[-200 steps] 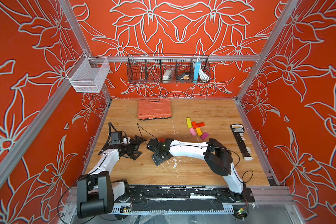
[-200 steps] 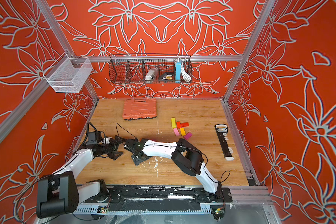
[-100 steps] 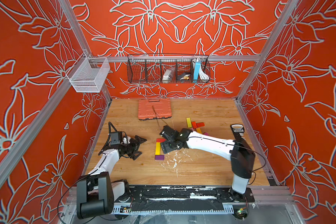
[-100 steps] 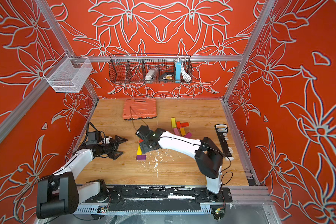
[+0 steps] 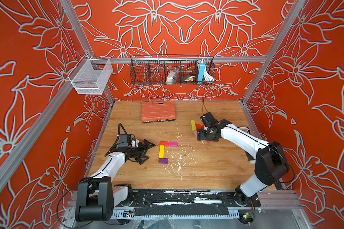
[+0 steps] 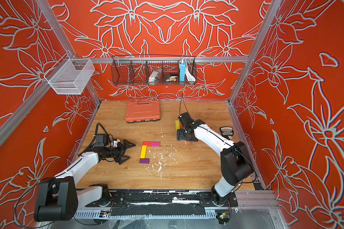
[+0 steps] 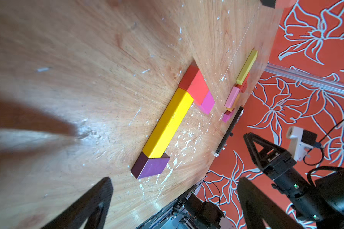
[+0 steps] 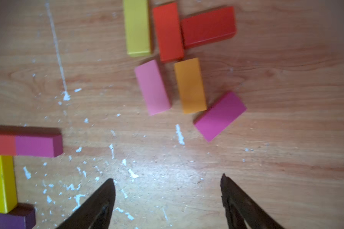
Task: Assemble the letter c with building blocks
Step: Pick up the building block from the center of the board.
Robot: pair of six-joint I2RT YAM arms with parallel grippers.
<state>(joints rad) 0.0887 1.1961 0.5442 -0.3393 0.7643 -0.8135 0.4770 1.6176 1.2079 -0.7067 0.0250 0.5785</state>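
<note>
Hovering my right gripper (image 8: 167, 178) above the loose pile, jaws spread wide, nothing between them. Left gripper (image 5: 150, 151) is also wide open and empty, low, just beside the half-built letter on its spine side.

Letter as it lies on the table (image 5: 207, 174):
- **Top arm:** red block (image 5: 164, 143) and placed magenta block (image 5: 173, 144), end to end.
- **Spine:** long yellow block (image 5: 161, 151), under the red one.
- **Foot:** purple block (image 5: 163, 160).

Bottom arm looks one block short of the top arm. My read: fetch one more short block and set it against the purple one's free end.

Loose ones are well apart from the letter: spare yellow block (image 8: 137, 27), orange-red block (image 8: 168, 31), dark red block (image 8: 208, 26), pink block (image 8: 152, 87), orange block (image 8: 190, 85), loose magenta block (image 8: 219, 116).

Best pick, I think, is the loose magenta block: nearest my fingers, outer side free. It lies skewed, so I'd turn the wrist until the jaws square up with its long sides, come straight down and close across the short width. One corner touches or nearly touches the orange block, can't tell which, and a sloppy descent would likely nudge it. Grip at the centre so it doesn't swing. When placing, keep it flush with purple, parallel to the top arm, clear of the spine.
</note>
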